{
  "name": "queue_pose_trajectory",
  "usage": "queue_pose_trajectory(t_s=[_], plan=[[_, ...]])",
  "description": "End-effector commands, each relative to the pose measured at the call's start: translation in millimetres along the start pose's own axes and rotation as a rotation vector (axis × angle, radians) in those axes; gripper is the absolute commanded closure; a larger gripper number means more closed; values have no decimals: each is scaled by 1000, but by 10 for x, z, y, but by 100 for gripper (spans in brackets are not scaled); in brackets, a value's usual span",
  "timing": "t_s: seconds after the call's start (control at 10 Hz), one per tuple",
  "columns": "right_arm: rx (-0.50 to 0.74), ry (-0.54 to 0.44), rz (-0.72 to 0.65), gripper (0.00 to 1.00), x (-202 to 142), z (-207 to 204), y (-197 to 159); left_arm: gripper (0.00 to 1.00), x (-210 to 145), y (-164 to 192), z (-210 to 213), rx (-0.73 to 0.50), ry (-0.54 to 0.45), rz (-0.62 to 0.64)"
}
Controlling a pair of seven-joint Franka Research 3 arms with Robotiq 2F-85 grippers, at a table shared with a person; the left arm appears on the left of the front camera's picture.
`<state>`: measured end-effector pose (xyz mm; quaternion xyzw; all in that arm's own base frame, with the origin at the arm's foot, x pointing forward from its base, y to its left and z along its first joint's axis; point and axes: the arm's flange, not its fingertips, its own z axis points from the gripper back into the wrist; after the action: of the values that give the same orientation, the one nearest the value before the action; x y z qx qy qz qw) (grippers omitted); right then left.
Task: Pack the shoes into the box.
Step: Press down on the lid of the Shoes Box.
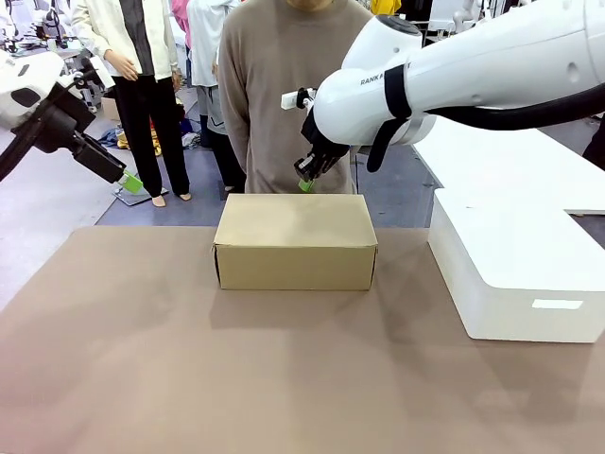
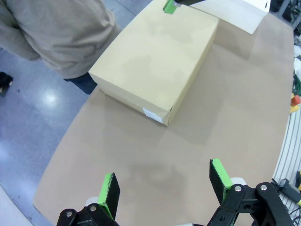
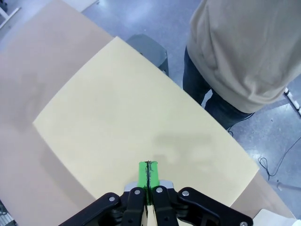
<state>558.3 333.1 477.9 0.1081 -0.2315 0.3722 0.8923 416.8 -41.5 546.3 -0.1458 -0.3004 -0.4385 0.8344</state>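
Near the table's far edge, the box point(image 1: 295, 241) is sitting lidded; right gripper point(image 1: 305, 180) pinched together empty above it, left gripper point(image 2: 164, 188) spread apart; stiff, light cardboard, best nudged at lid edges.

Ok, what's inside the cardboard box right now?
Can't tell: the box has its lid down flat, covering whatever is inside. Above its far edge hangs the shut right gripper, with nothing between its pads.

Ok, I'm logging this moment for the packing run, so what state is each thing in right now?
box: lid closed, flat on the table, untouched.
left end effector: open, empty, held off to the side above the table.
right end effector: shut, empty, just above the box lid near its far edge.
white box: on the table beside the cardboard one, apart from it.
person: standing at the far side.
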Motion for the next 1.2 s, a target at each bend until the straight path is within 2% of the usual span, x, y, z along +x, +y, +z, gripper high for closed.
queue_pose_trajectory(t_s=[0.0, 0.4, 0.8, 1.1], plan=[[40, -6, 32, 100, -288, 176, 23, 0, -1, 17, 11, 3, 5, 6], [91, -1, 115, 100, -643, 724, 171, 0, -1, 17, 11, 3, 5, 6], [122, 106, 225, 100, -1127, 1230, 330, 0, -1, 17, 11, 3, 5, 6], [4, 188, 231, 100, -1473, 1491, 382, 0, -1, 17, 11, 3, 5, 6]])
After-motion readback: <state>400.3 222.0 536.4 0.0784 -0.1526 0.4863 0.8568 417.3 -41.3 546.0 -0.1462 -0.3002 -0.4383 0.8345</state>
